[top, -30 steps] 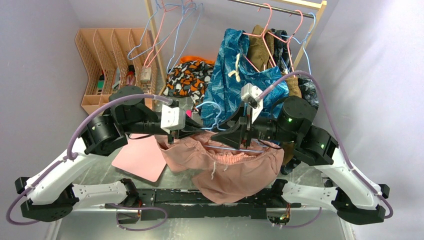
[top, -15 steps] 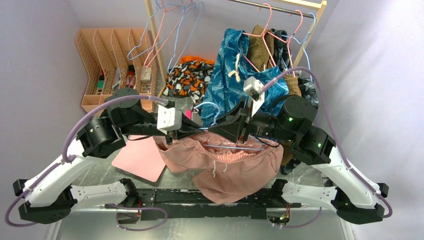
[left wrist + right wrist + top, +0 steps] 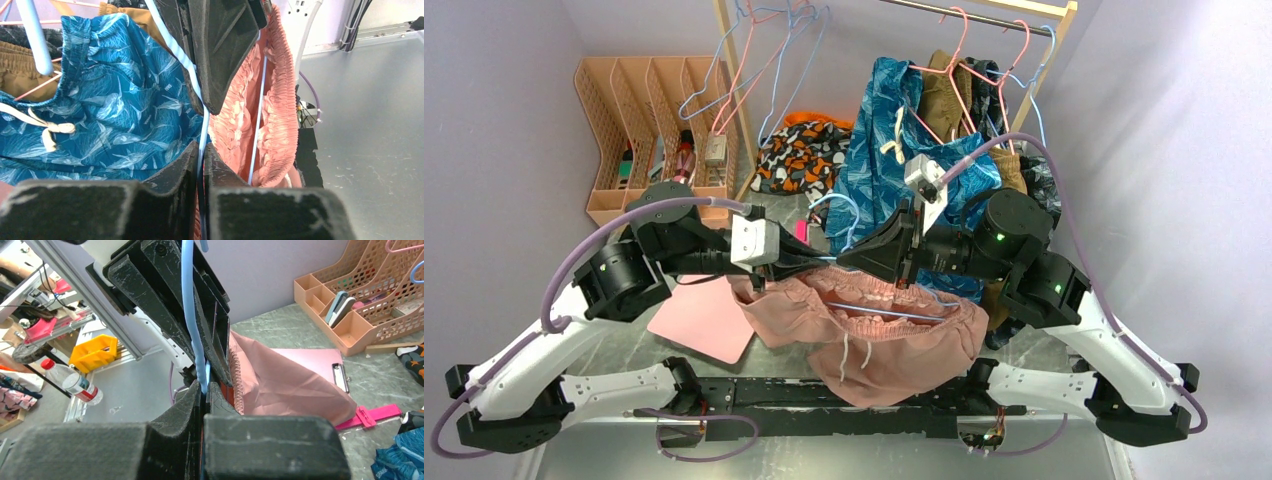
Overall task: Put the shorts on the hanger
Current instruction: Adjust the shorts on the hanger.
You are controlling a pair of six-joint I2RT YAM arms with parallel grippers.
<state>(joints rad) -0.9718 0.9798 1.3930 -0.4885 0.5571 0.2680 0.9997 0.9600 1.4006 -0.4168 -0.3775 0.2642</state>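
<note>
Pinching the hanger (image 3: 188, 300) above a grey tabletop (image 3: 390, 380)

Clamping left claw (image 3: 201, 155) and right claw (image 3: 204, 390) shut on its wire, bar threaded through the waistband of the shorts (image 3: 884, 340), before lavender walls (image 3: 494, 150) and a clothes rail (image 3: 984, 10).

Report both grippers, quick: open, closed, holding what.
Left gripper: closed on the hanger wire.
Right gripper: closed, also on the hanger wire.
</note>
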